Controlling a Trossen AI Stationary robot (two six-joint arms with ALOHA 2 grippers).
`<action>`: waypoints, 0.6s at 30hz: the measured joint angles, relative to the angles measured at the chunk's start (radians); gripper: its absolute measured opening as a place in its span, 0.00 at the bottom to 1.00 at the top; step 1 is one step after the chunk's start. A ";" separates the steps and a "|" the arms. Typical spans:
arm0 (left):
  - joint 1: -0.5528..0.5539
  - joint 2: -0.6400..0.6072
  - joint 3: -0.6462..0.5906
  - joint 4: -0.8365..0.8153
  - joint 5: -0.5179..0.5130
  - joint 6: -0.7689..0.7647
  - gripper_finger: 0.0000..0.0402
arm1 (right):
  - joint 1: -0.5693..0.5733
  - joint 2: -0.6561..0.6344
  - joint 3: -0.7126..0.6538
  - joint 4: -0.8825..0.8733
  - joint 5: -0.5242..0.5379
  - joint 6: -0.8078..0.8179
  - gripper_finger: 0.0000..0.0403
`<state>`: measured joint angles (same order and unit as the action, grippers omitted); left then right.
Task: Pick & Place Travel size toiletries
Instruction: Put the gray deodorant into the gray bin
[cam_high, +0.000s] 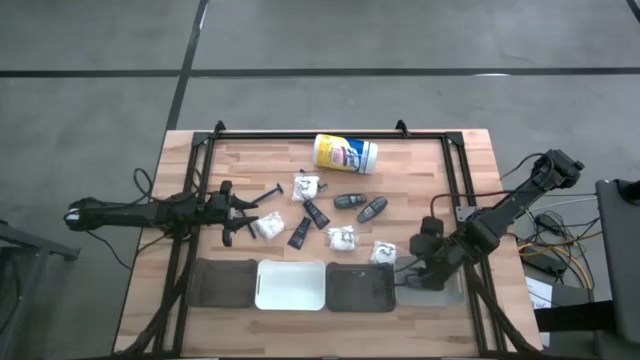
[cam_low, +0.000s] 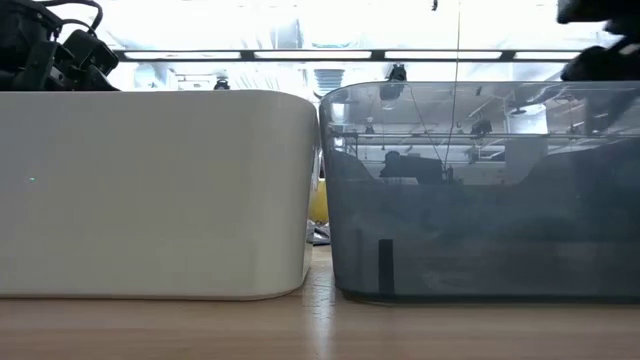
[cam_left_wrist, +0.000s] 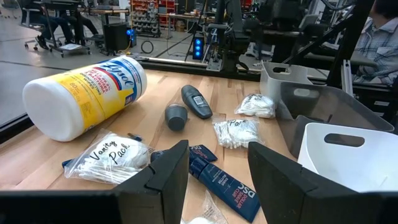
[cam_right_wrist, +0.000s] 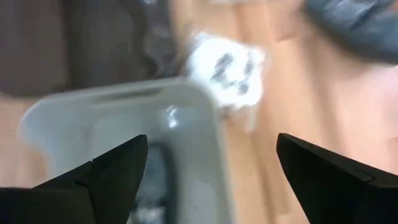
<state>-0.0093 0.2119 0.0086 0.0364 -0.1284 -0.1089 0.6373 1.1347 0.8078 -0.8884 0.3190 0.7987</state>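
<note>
- Judged early to midway — most of the travel size toiletries (cam_high: 318, 212) lying loose on the table (cam_high: 470, 160) at centre frame in the high view, between the canister and the row of bins along the lower edge.
- Visible among them: two dark grey oval pods (cam_high: 362, 205) right of centre, white crinkly packets (cam_high: 341, 238), a small black tube (cam_left_wrist: 222, 188) with lettering, a thin razor (cam_high: 270, 191) toward the left.
- One dark item apparently inside the clear grey bin (cam_right_wrist: 124, 124) in the right wrist view; hard to say what, given the blur. Just a dark strip on the wall of the smoky bin (cam_low: 480, 190) in the low view.
- White bin (cam_high: 291, 284) at lower centre showing nothing inside from above.
- Large yellow-and-white canister (cam_high: 346, 153) on its side at upper centre, not part of the set.
- Right end effector (cam_high: 432, 262) poised at the lower right of the high view, over the clear bin's rim — jaws spread wide, nothing between them, consistent with a release.
- Left end effector (cam_high: 232, 212) stretched in low from the left edge, level with the table, parted partway and gripping nothing, aimed at a packet (cam_left_wrist: 107, 157) and the black tube just ahead.
</note>
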 joint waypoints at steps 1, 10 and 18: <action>0.000 0.000 0.000 0.000 0.000 0.000 0.43 | -0.009 0.000 0.004 0.000 0.027 0.000 0.89; 0.000 0.000 0.000 0.000 0.000 0.000 0.43 | -0.182 0.000 0.055 -0.014 0.050 -0.166 0.90; 0.000 0.000 0.000 0.000 0.000 0.000 0.43 | -0.358 0.000 0.057 0.099 0.050 -0.398 0.90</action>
<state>-0.0092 0.2121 0.0086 0.0365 -0.1284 -0.1085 0.2789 1.1347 0.8646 -0.7892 0.3691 0.4010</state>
